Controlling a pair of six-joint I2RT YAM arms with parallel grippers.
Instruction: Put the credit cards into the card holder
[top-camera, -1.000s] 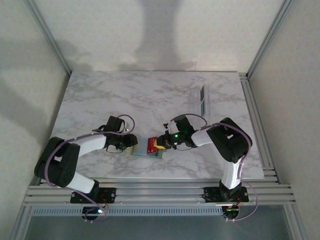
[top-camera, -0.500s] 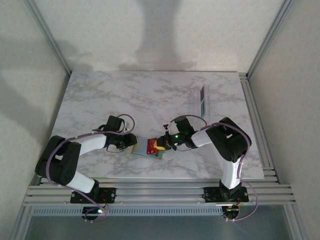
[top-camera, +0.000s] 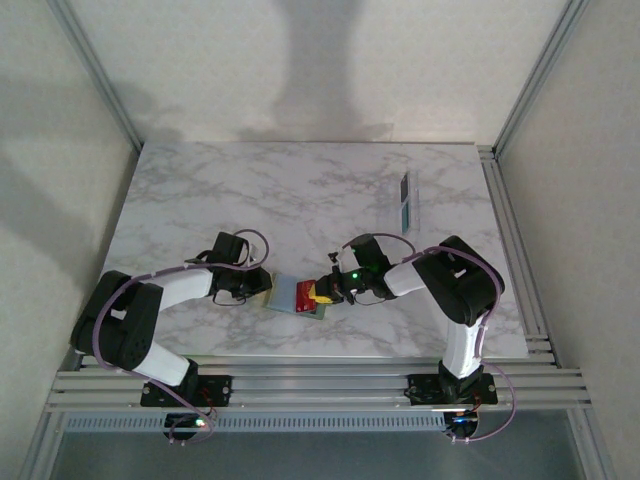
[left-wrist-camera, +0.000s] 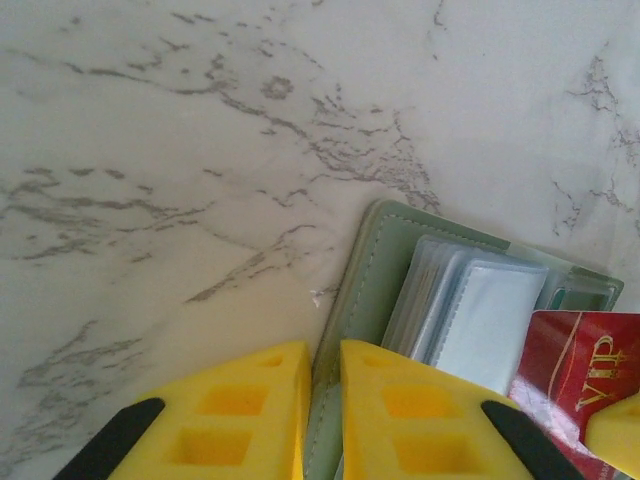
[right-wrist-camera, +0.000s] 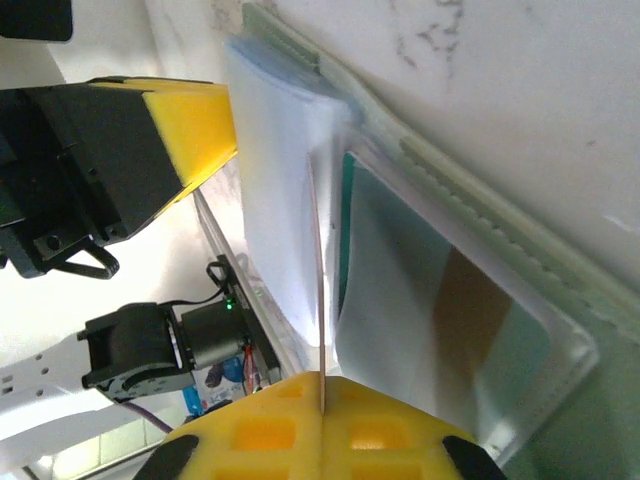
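A marble table (top-camera: 190, 200) is being viewed from above, with the sage-green card holder (top-camera: 285, 298) lying open near the front edge, between the two arms. The left gripper (left-wrist-camera: 322, 352) is being held almost closed, and the holder's left edge is being pinched between its yellow pads, so the wallet is being pinned in place. The right gripper (right-wrist-camera: 322, 385) is being held closed on a red card (left-wrist-camera: 575, 365) with gold lettering. In the right wrist view this card is being seen edge-on, as a thin line reaching toward the holder's clear pockets (right-wrist-camera: 440, 300). Whether its leading edge is already inside a pocket cannot be told. Further cards (top-camera: 405, 200) are being left well apart, near the table's far right edge. For this step to be done well, the card should probably be kept low and square to the pocket mouth and slid in slowly. The holder should be kept clamped by the left gripper so it is not pushed along the table. A tilted card is likely to be caught on the pocket lip or bent.
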